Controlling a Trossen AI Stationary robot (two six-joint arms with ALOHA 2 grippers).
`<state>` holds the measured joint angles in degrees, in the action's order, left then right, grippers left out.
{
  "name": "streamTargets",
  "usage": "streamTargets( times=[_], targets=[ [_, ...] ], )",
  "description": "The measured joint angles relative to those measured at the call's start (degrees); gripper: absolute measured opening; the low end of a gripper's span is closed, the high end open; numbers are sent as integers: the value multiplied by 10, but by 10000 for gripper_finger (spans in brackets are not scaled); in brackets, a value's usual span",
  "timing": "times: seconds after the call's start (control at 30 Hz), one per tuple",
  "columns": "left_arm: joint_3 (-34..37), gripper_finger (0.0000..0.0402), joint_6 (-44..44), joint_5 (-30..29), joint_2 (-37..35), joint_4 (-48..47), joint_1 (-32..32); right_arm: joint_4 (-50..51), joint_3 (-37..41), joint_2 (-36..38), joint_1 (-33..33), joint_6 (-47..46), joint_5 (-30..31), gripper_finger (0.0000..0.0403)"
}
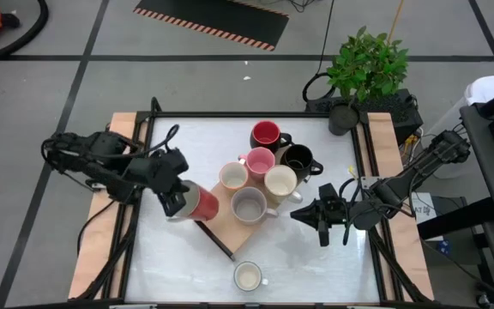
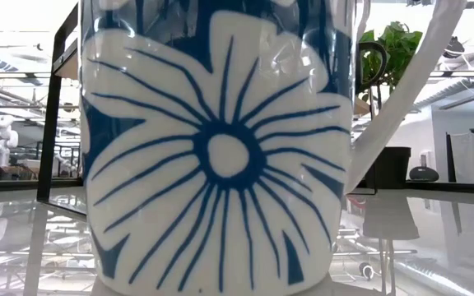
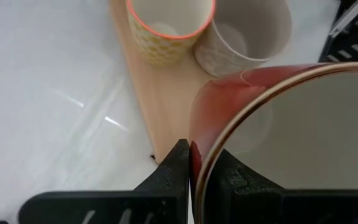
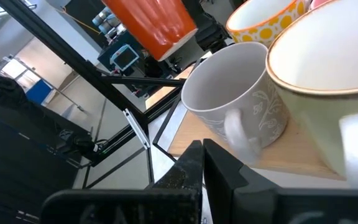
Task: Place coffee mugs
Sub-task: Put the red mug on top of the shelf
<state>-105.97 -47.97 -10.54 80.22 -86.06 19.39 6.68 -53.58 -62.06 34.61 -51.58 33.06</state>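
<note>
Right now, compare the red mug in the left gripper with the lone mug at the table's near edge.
The red mug is clamped by its rim in the left gripper and tilted over the wooden board's corner; the lone mug stands upright on the table, untouched. The red mug's outside is red; the lone mug's is white with blue flowers. Both have pale interiors.

- Green plant [image 1: 368, 60] in dark pot sitting just beyond worktop [image 1: 187, 146] far edge, right side
- Wooden board [image 1: 221, 225] lying mid-worktop
- Hazard-striped mat [image 1: 208, 19] lying on floor

A white mug [image 2: 220, 148] bears a blue flower pattern, a grey mug [image 4: 238, 99] faint scrollwork, another mug [image 3: 166, 28] yellow honeycomb.
</note>
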Motion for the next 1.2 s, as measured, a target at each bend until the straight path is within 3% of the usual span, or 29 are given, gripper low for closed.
streamTargets(
  times=[0.17,0.37,0.7,1.2],
  targets=[
    [0,24,33,2,17,-13,-28,3,0,0,0,2,2,0],
    [0,24,79,43,57,-11,-62,4,0,0,0,2,14,0],
    [0,24,272,66,120,-36,-69,11,0,0,0,-16,14,0],
    [0,25,414,84,124,-35,-130,18,0,0,0,-33,14,0]
  ],
)
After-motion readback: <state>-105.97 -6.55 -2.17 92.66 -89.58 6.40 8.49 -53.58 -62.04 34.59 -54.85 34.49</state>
